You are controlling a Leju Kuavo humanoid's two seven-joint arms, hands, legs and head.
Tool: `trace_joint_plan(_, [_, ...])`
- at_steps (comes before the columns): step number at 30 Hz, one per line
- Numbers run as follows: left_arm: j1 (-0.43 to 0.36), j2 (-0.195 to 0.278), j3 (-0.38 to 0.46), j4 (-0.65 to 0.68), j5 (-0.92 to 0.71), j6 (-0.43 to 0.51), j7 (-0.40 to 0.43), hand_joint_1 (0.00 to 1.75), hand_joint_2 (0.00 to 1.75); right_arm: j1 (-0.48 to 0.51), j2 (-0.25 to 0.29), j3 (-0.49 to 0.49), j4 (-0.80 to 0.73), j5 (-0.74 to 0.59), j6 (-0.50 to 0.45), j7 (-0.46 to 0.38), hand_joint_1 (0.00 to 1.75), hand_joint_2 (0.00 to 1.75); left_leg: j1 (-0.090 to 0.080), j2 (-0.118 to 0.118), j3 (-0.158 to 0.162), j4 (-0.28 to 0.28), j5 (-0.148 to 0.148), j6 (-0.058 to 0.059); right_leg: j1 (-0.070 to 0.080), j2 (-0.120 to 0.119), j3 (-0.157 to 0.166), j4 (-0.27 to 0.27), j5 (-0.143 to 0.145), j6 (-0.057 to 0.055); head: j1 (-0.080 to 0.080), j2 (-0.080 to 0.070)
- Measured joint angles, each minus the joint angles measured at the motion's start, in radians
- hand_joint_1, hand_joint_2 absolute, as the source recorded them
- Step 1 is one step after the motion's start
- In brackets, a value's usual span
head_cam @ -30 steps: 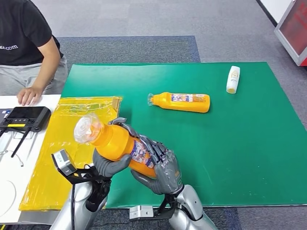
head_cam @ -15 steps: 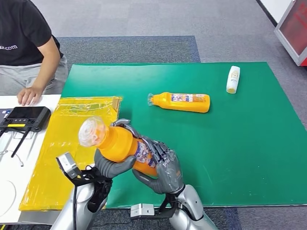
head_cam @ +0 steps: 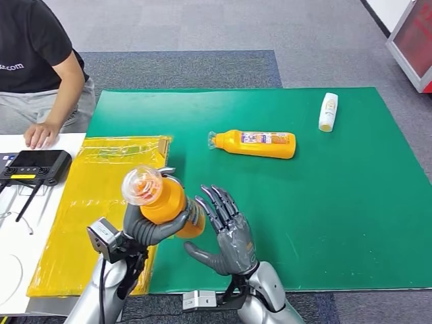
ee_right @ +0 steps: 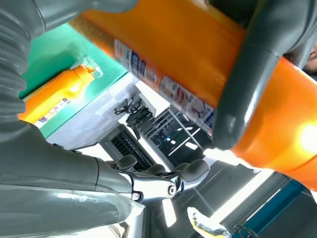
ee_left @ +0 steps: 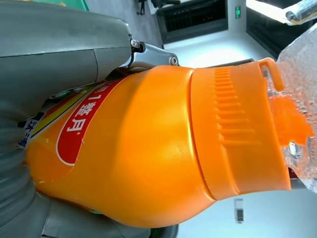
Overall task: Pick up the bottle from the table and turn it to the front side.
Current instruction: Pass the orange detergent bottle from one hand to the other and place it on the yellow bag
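My left hand (head_cam: 148,229) grips an orange bottle (head_cam: 165,199) above the near edge of the green mat (head_cam: 316,209). Its clear cap (head_cam: 141,184) points up toward the camera. The left wrist view shows the orange body with a red label (ee_left: 149,148) close up. My right hand (head_cam: 230,236) sits just right of the bottle's base with its fingers spread, apart from it. In the right wrist view the bottle (ee_right: 186,54) passes above that hand's spread fingers (ee_right: 164,186). A second orange bottle (head_cam: 254,144) lies on its side mid-mat.
A small white bottle (head_cam: 327,112) lies at the mat's far right. A yellow plastic bag (head_cam: 92,196) covers the table left of the mat. A seated person (head_cam: 36,61) rests a hand beside a black controller (head_cam: 34,165) at far left.
My right hand has let go of the bottle and spread its fingers. The left hand has tipped the bottle more upright, cap turning toward the camera and shifting right.
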State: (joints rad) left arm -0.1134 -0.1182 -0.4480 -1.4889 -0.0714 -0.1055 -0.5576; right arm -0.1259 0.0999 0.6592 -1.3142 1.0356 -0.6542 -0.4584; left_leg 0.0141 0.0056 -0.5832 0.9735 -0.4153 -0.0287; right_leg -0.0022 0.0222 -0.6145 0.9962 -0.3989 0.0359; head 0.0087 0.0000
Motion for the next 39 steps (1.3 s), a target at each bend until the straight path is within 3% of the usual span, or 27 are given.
trace_joint_plan(24, [-0.028,0.106,0.002,0.071,-0.589,0.269,0.187,1.75,1.75,0.05,0.019,-0.045,0.0,0.033,0.0,-0.016,0.0,1.75,0.0,0.0,0.0,0.0,0.0,0.0,0.0,0.0,-0.001,0.0,0.0,0.0,0.0,0.0])
trace_joint_plan(39, [-0.053,0.144,-0.022,0.146,-0.703,0.274,0.252,1.75,1.75,0.069,0.023,-0.07,0.004,0.036,0.0,-0.023,0.0,1.75,0.0,0.0,0.0,0.0,0.0,0.0,0.0,0.0,0.0,0.0,0.0,0.0,0.0,0.0])
